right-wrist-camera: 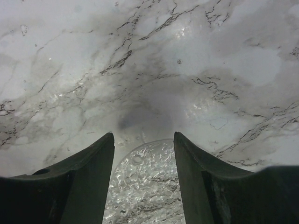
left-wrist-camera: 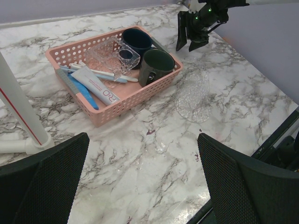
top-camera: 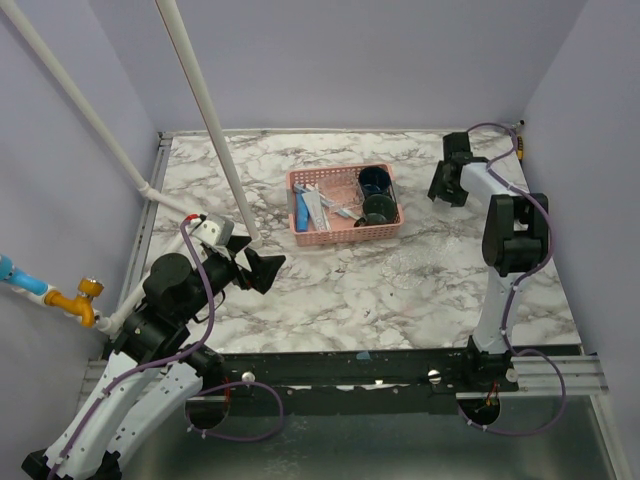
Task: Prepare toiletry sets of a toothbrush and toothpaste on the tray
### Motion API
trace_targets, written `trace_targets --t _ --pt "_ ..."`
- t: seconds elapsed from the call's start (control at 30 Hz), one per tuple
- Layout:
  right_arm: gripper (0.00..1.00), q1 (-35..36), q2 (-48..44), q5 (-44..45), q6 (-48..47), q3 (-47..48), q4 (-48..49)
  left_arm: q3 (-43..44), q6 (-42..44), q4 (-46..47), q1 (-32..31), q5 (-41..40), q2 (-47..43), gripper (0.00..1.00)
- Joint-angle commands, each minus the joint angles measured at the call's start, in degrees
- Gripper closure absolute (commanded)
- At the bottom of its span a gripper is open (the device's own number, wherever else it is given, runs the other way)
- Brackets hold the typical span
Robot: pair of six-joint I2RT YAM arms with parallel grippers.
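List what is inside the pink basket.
The pink basket holds a toothpaste tube, toothbrushes, a clear textured tray, a navy mug and a dark green mug. The tube lies over the toothbrushes, so their number is unclear.

basket (left-wrist-camera: 124,105): we see it on the table (left-wrist-camera: 140,177).
basket's left end: toothpaste (left-wrist-camera: 96,86) and toothbrushes (left-wrist-camera: 112,75) inside.
basket's middle: a dish (left-wrist-camera: 112,55) inside.
basket's right end: mug (left-wrist-camera: 156,65), second mug (left-wrist-camera: 136,39) behind it.
tray (left-wrist-camera: 192,95): we find it just right of the basket.
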Motion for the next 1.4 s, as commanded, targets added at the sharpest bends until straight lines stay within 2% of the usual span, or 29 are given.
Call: trace_targets --t 0.0,0.3,0.8,1.37 --pt "0.42 -0.6 0.2 -1.0 -0.4 -2.7 1.2 0.6 -0.1 -0.2 0.1 0.7 -0.6 0.01" --pt "0.42 -0.6 -2.1 -1.4 -0.3 -9.1 2.4 0.6 -0.1 -0.1 0.1 1.0 -0.6 0.01" --pt "0.43 -0.5 -10.3 -7.7 0.9 -20.7 3.4 0.6 -0.2 -0.3 0.1 0.9 -1.5 0.01" --pt "0.42 1.5 -21.1 -10.8 4.3 -36.1 4.9 0.5 -0.5 -0.1 0.2 1.2 -2.0 0.01"
